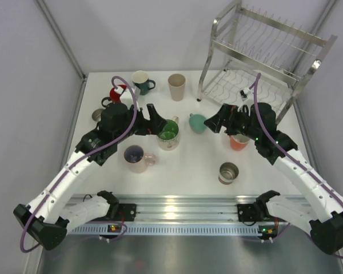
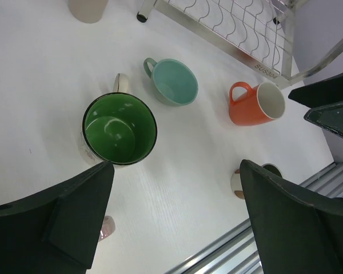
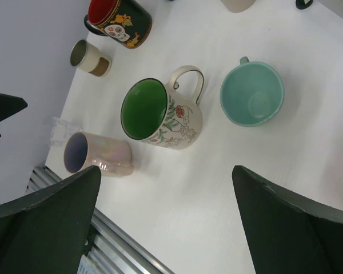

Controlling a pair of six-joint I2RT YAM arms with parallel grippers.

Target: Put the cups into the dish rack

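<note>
Grey walls close in a white bench (image 1: 183,171). From the top camera the chrome dish rack (image 1: 286,29) stands at its far right corner, with every cup outside it on the bench. Along the far edge sit a dark teal mug (image 1: 142,81) and a beige cup (image 1: 176,87). A red mug (image 1: 118,94) and a small white-and-brown cup (image 1: 98,115) are partly behind the left arm. In the middle are the green-lined mug (image 1: 168,135) and the mint cup (image 1: 198,123). A pinkish cup (image 1: 136,158) stands nearer the arm bases, a steel cup (image 1: 228,172) is to its right, and an orange mug (image 1: 239,142) is partly under the right arm. The left hand (image 1: 156,120) hovers just beside the green-lined mug and the right hand (image 1: 216,119) just beside the mint cup; both are spread wide and hold nothing. From the left wrist, the jaws stand far apart at the lower corners, and just beyond them is the green-lined mug, its glossy green inside empty. Farther on, the mint cup and the orange mug, white inside, are empty too, near the rack's wavy lower shelf. From the right wrist, the jaws are again wide apart over bare bench. The green-lined mug shows a flower print on its side, the empty mint cup is to its right and the pinkish cup, bluish inside, to its lower left. The red mug, black outside, and the white-and-brown cup lie beyond.
</note>
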